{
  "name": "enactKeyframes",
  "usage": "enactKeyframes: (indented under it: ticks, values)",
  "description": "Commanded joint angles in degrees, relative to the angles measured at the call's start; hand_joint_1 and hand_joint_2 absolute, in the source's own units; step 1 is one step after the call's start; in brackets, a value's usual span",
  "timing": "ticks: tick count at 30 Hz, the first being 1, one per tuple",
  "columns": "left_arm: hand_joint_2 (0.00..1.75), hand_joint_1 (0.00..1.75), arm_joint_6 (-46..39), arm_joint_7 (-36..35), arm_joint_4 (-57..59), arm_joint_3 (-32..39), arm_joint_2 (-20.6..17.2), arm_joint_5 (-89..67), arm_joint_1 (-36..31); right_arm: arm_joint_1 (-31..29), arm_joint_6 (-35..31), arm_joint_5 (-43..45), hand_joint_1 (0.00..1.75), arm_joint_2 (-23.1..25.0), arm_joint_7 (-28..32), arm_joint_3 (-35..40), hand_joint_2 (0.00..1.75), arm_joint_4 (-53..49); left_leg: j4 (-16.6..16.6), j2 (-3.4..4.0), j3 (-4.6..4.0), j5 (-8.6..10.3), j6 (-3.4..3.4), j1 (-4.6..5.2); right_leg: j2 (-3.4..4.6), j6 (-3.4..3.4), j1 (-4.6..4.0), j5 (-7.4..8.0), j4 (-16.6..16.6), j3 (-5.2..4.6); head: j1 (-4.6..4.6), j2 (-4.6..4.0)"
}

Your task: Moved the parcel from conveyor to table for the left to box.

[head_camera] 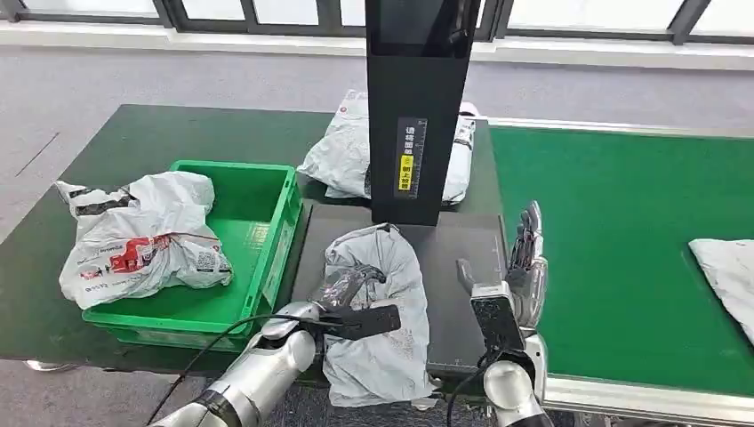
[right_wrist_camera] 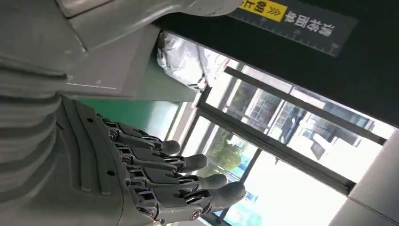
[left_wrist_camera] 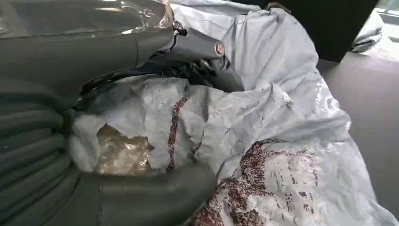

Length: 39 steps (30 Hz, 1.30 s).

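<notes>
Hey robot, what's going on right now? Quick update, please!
Left hand gripping the grey parcel on the dark pad. Right hand open, empty. Green crate alongside, another parcel over its rim. Black post stands behind.

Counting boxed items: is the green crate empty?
No, a crumpled white parcel already lies in the green crate, seen from the head view.

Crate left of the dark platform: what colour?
Bright green crate, clearest in the head view.

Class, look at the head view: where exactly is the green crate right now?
The green crate sits on the dark table left of centre, holding a crumpled grey parcel against its left side; the black platform lies directly to its right.
</notes>
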<state>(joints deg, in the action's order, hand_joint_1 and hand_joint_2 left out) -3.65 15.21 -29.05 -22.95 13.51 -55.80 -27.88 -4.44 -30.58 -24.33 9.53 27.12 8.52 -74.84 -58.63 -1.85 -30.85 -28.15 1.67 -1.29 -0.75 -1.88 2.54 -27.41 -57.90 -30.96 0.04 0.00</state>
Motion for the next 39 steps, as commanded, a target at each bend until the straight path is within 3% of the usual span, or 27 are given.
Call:
enactKeyframes:
  ticks: [1, 2, 3, 4, 7, 9, 10, 11, 12, 14, 17, 19, 27, 30, 31, 34, 35, 39]
  values:
    - [1.75, 1.75, 2.15, 0.28, 0.79, -3.0, -3.83, -1.92, 1.14, 0.48, 1.77, -0.72, 0.0, 0.23, -1.14, -3.57, 1.75, 0.75, -0.3, 0.38, -1.68, 0.58, -0.14, -0.06, 0.21, 0.31, -0.1, 0.71, -0.29, -1.78, 0.02, -0.02]
    - [1.75, 1.75, -0.74, 2.55, -0.38, -2.46, -3.85, -1.67, 0.98, 1.09, 1.59, -0.77, 0.0, 0.24, -1.22, -4.02, 1.75, 0.22, -0.35, 0.41, -1.75, 0.49, -0.12, -0.05, 0.23, 0.35, -0.09, 0.83, -0.37, -1.88, 0.0, 0.0]
    - [1.75, 1.75, -3.08, 4.15, -1.93, -2.12, -3.89, -1.97, 0.64, 2.07, 1.71, -0.78, 0.0, 0.24, -1.22, -4.38, 1.75, -1.11, -0.28, 0.34, -1.27, 0.43, -0.04, -0.05, 0.21, 0.3, -0.08, 0.75, -0.27, -1.43, 0.02, 0.0]
    - [1.75, 1.75, -2.81, 4.1, -2.01, -2.11, -3.82, -1.96, 0.3, 2.24, 1.7, -0.79, 0.0, 0.17, -1.22, -4.45, 1.75, -1.17, -0.16, 0.2, -0.81, 0.33, -0.02, -0.03, 0.13, 0.23, -0.05, 0.61, -0.16, -0.95, 0.0, 0.0]
    - [1.75, 1.75, -2.64, 4.1, -2.09, -2.13, -3.76, -1.98, 0.1, 2.36, 1.7, -0.79, 0.0, 0.13, -1.22, -4.48, 1.75, -1.23, 0.0, 0.26, -0.1, 0.27, 0.04, -0.01, 0.31, 0.19, -0.05, 0.61, -0.04, -0.8, 0.0, -0.02]
    - [1.75, 1.75, -2.72, 4.06, -2.11, -2.08, -3.79, -1.95, 0.4, 2.35, 1.7, -0.79, 0.0, 0.24, -1.23, -4.43, 1.75, -1.38, 0.14, 0.48, -0.31, 0.34, -0.02, -0.05, 0.48, 0.31, -0.11, 0.75, 0.11, -1.06, 0.0, 0.0]
    - [1.75, 1.75, -8.25, 7.03, -5.02, -0.58, -3.71, -0.73, 1.11, 3.18, 1.24, -0.93, 0.0, 0.43, -1.03, -4.75, 1.75, -2.53, 0.1, 0.47, -0.33, 0.31, 0.01, -0.03, 0.5, 0.27, -0.08, 0.7, 0.06, -1.09, 0.0, -0.02]
    - [1.75, 1.75, -30.76, 6.19, -12.13, 2.79, -3.63, -3.03, 1.23, 5.79, -0.08, -0.58, 0.0, 0.83, -0.15, -5.2, 1.75, -5.32, 0.19, 0.57, -0.46, 0.37, -0.02, -0.02, 0.56, 0.33, -0.09, 0.78, 0.13, -1.25, 0.0, 0.0]
    - [1.75, 1.75, -28.53, 4.65, -18.53, 2.79, -4.84, -3.39, 1.31, 7.2, -0.12, -0.61, 0.0, 0.75, 0.02, -5.04, 1.75, -6.75, 0.01, 0.39, -0.59, 0.29, 0.02, -0.06, 0.41, 0.25, -0.1, 0.64, -0.02, -1.3, 0.0, -0.02]
    - [1.75, 1.75, -33.33, -1.57, -31.83, 4.03, -7.4, -13.12, 2.46, 7.21, 0.57, -0.11, 0.0, 0.37, 0.76, -4.02, 1.75, -6.05, -0.07, 0.4, -0.78, 0.28, 0.05, -0.07, 0.43, 0.24, -0.11, 0.63, -0.1, -1.51, 0.0, 0.0]
    - [1.75, 1.75, -36.35, -8.43, -41.88, 9.94, -7.69, -24.68, 3.42, 4.92, -0.21, 1.38, 0.0, 0.5, 2.5, -3.15, 1.75, -3.07, -0.14, 0.78, -1.22, 0.31, -0.01, -0.15, 0.71, 0.38, -0.21, 0.79, -0.13, -2.05, 0.0, 0.0]
    - [1.75, 1.75, -36.35, -8.69, -46.07, 14.12, -7.08, -26.54, 3.78, 4.08, -0.76, 2.0, 0.0, 0.55, 2.78, -2.74, 1.75, -2.25, -0.04, 0.88, -1.27, 0.34, 0.14, -0.08, 0.94, 0.27, -0.12, 0.85, -0.15, -2.21, 0.0, 0.0]
    - [1.75, 1.75, -36.35, -8.69, -46.07, 14.12, -7.08, -26.54, 3.78, 4.08, -0.76, 2.0, 0.0, 0.55, 2.78, -2.74, 1.75, -2.25, 0.04, 0.88, -1.25, 0.37, 0.13, -0.11, 0.9, 0.34, -0.14, 0.88, -0.06, -2.17, 0.0, 0.0]
    - [1.75, 1.75, -36.35, -11.24, -49.18, 19.3, -7.08, -31.14, 3.38, 4.38, -1.59, 2.73, 0.0, 0.4, 2.88, -2.31, 1.75, -2.44, -0.01, 0.8, -1.26, 0.34, 0.17, -0.11, 0.86, 0.27, -0.13, 0.83, -0.11, -2.16, 0.0, 0.0]
    - [1.75, 1.75, -36.35, -11.6, -49.64, 20.28, -7.78, -31.18, 2.94, 4.48, -1.68, 2.85, 0.0, 0.33, 2.89, -2.16, 1.75, -2.34, 0.0, 0.89, -1.29, 0.35, 0.14, -0.1, 0.93, 0.32, -0.13, 0.86, -0.12, -2.22, 0.0, 0.0]
    - [1.75, 1.75, -36.35, -25.72, -45.43, 17.68, -17.19, -34.2, 1.86, 4.71, -1.39, 3.15, 0.0, 0.23, 2.83, -1.39, 1.75, -2.01, 0.12, 1.11, -1.24, 0.41, 0.12, -0.13, 1.09, 0.46, -0.19, 0.97, -0.03, -2.25, 0.0, 0.0]
    - [1.75, 1.75, -36.35, -32.46, -38.25, 14.78, -20.54, -34.2, 0.38, 4.62, -1.33, 3.28, 0.0, 0.22, 2.77, -1.28, 1.75, -1.96, 0.1, 1.06, -1.2, 0.37, 0.17, -0.11, 1.08, 0.38, -0.15, 0.91, -0.07, -2.22, 0.02, 0.0]
    - [1.75, 1.75, -36.35, -34.22, -30.6, 16.59, -20.54, -34.2, -1.58, 4.49, -1.22, 3.29, 0.0, 0.14, 2.77, -1.24, 1.75, -2.19, 0.28, 1.0, -1.14, 0.52, 0.18, -0.14, 0.99, 0.46, -0.19, 0.97, 0.05, -2.21, 0.0, 0.0]
